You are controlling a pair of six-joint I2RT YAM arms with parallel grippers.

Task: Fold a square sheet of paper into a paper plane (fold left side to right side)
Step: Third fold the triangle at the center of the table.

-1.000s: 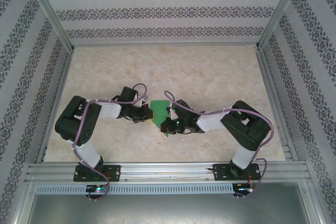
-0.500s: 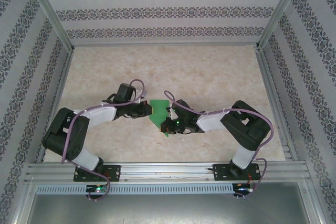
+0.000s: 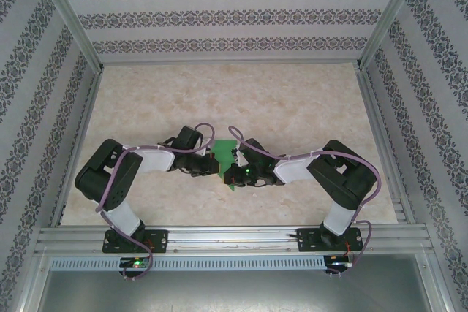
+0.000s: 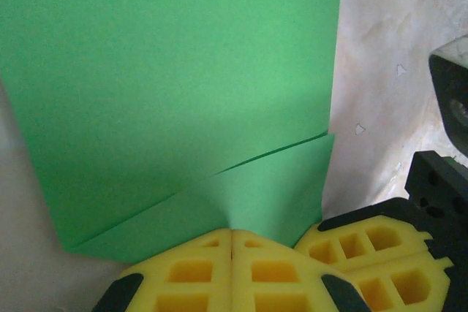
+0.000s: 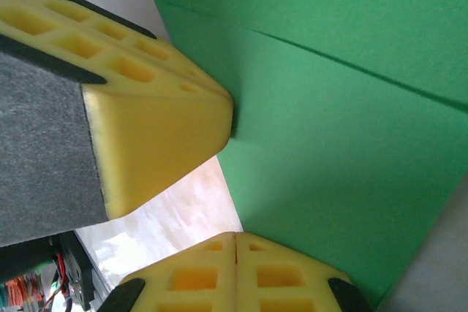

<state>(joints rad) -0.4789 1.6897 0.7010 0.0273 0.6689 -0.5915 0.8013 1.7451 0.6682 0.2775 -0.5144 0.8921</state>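
Note:
The square sheet of paper point(image 3: 223, 150) is bright green and lies partly folded on the marble table, between the two grippers. In the left wrist view the sheet of paper point(image 4: 183, 71) shows a diagonal flap edge across its lower part. My left gripper point(image 4: 232, 233) is shut, its yellow tips pressed against the flap's near edge. The right gripper's fingers point(image 4: 373, 253) sit just to the right. In the right wrist view my right gripper point(image 5: 235, 237) is shut at the edge of the paper point(image 5: 329, 122), with a left finger point(image 5: 161, 118) touching the paper's edge. From above, the left gripper point(image 3: 214, 167) and right gripper point(image 3: 229, 177) nearly meet.
The marble tabletop point(image 3: 292, 100) stretches open behind the arms. Patterned walls point(image 3: 227, 16) and aluminium posts point(image 3: 69, 16) enclose it on three sides. A metal rail point(image 3: 234, 237) carries both arm bases along the near edge.
The left arm swung its elbow out to the left, then came back. Its gripper now sits further right and nearer, over the paper's left part. The right arm has not moved.

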